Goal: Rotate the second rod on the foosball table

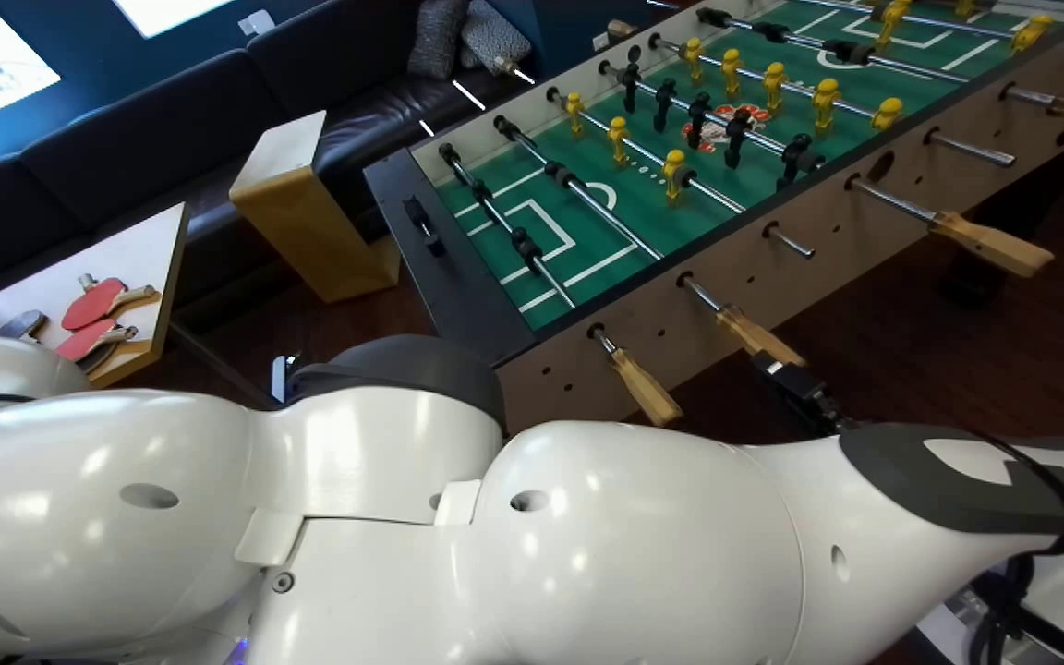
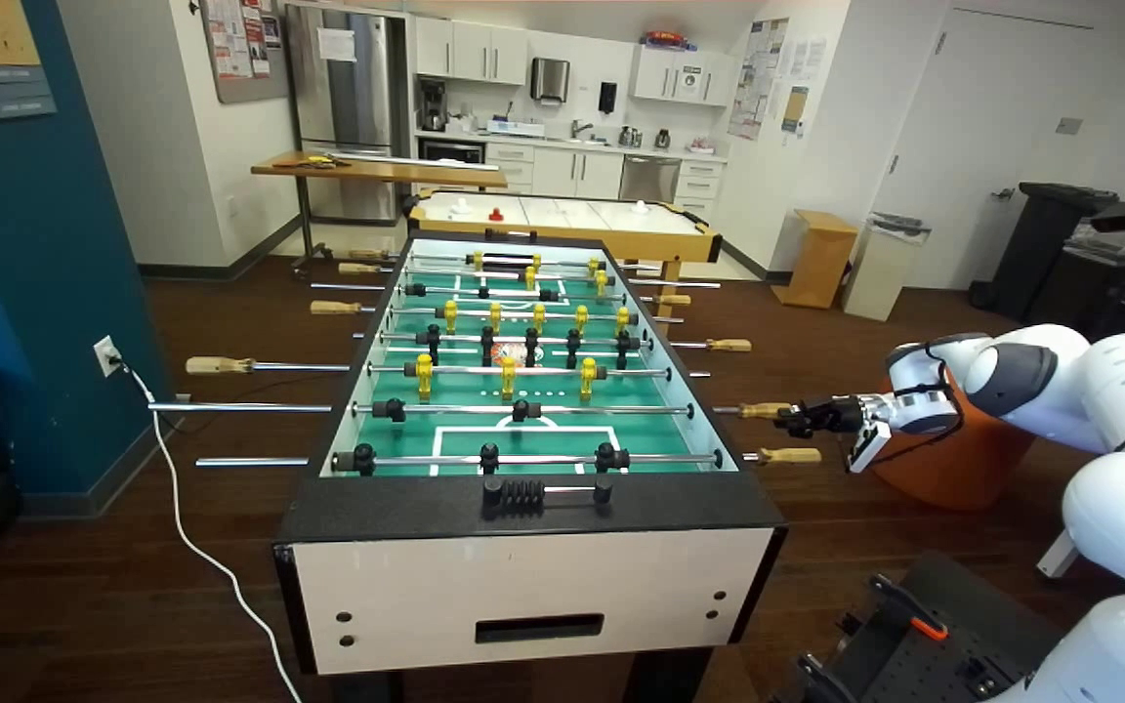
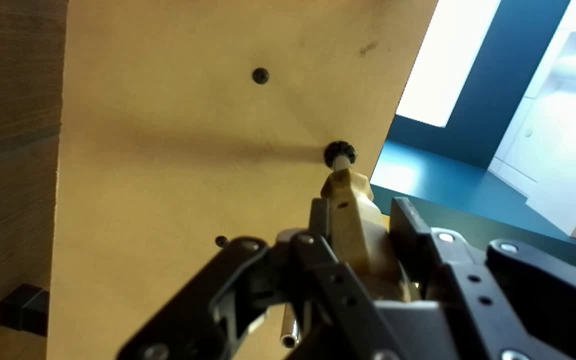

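Note:
The foosball table (image 1: 444, 286) (image 2: 377, 510) has a green pitch and light wood walls; its side wall (image 3: 168, 90) fills much of the wrist view. The second rod (image 2: 602, 410) is a silver bar with two black figures that look about level. Its tan wooden handle (image 1: 743, 328) sticks out of the side wall. My gripper (image 2: 785, 418) is around this handle (image 3: 355, 230). In the wrist view the two fingers (image 3: 360, 212) stand on either side of it, partly closed and pressed close, with a thin gap beside the right fingertip. The handle's outer end is hidden by the gripper.
The end rod's handle (image 1: 645, 386) (image 2: 789, 455) is close beside the gripper. A bare metal rod end (image 1: 791, 242) sticks out on the other side, and another handle (image 1: 994, 242) beyond it. An orange seat (image 2: 963, 464) stands below the arm.

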